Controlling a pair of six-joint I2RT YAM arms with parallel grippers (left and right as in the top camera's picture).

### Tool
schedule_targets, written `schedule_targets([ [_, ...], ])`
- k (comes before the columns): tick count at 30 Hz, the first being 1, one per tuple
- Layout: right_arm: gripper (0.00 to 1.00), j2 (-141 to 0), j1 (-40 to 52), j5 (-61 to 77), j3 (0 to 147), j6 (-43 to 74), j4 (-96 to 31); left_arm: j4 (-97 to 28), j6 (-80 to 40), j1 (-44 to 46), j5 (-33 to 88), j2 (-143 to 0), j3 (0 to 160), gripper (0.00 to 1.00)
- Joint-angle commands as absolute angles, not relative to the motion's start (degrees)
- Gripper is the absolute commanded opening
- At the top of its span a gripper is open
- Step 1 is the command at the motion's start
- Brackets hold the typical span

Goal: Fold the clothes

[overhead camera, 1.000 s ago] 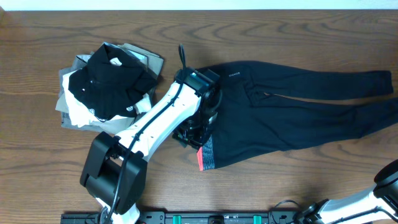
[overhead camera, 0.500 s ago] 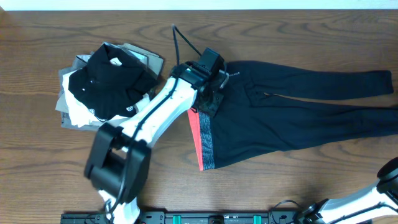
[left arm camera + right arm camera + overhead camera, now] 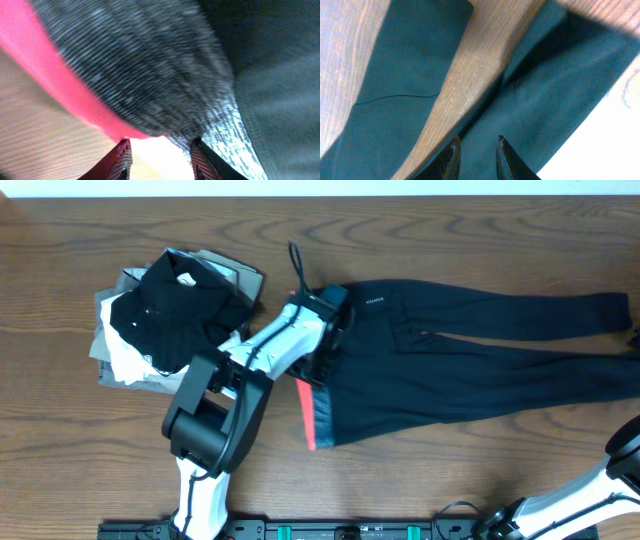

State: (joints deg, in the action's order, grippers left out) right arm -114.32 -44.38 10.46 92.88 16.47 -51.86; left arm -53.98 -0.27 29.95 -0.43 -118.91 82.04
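Note:
The black leggings (image 3: 470, 365) lie spread across the table, legs pointing right. Their grey and coral waistband (image 3: 312, 415) is at the left end. My left gripper (image 3: 325, 340) is low over the upper part of the waistband. In the left wrist view its fingers (image 3: 161, 157) are apart, and the grey and coral waistband (image 3: 150, 75) fills the view just beyond the tips. My right gripper (image 3: 477, 155) is open just above one leg (image 3: 545, 100) near the cuffs. The other leg (image 3: 405, 75) lies beside it across a strip of wood. In the overhead view the right gripper just shows at the right edge.
A pile of other garments, with a black shirt (image 3: 175, 305) on top of white and grey ones, sits at the left, close to my left arm. The right arm's base (image 3: 625, 465) shows at the lower right corner.
My left gripper has moved down and across to the upper part of the waistband. The waistband has opened out and shifted a little left, so its coral edge shows longer.

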Motion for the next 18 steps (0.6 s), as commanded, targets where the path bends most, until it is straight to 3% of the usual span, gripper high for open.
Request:
schedule_targets([
  [1,0.23,-114.67,-43.97,8.34,91.46,15.59,-51.92,-54.08,-1.61,25.54,-10.11,-120.6,81.17,0.41],
  [6,0.25,-114.83,-43.79,6.92,87.26,15.84,-49.43,-52.14,1.39,21.39,-9.89,-120.6,81.19,0.39],
  [12,0.47,-114.83,-43.81,7.64,79.15,17.78,-43.75,-50.5,1.17,21.04,-9.87,-120.6,81.19,0.39],
  [14,0.4,-114.83,-43.79,12.36,77.25,18.15,-38.5,-50.7,0.6,21.04,-9.43,-120.6,81.19,0.39],
  [17,0.14,-114.83,-43.77,26.0,74.85,17.3,-27.86,-51.83,-0.36,21.08,-8.03,-120.6,81.19,0.39],
  [18,0.11,-114.83,-43.55,28.64,74.37,17.82,-24.82,-52.16,-0.45,21.08,-7.38,-120.6,81.19,0.39],
])
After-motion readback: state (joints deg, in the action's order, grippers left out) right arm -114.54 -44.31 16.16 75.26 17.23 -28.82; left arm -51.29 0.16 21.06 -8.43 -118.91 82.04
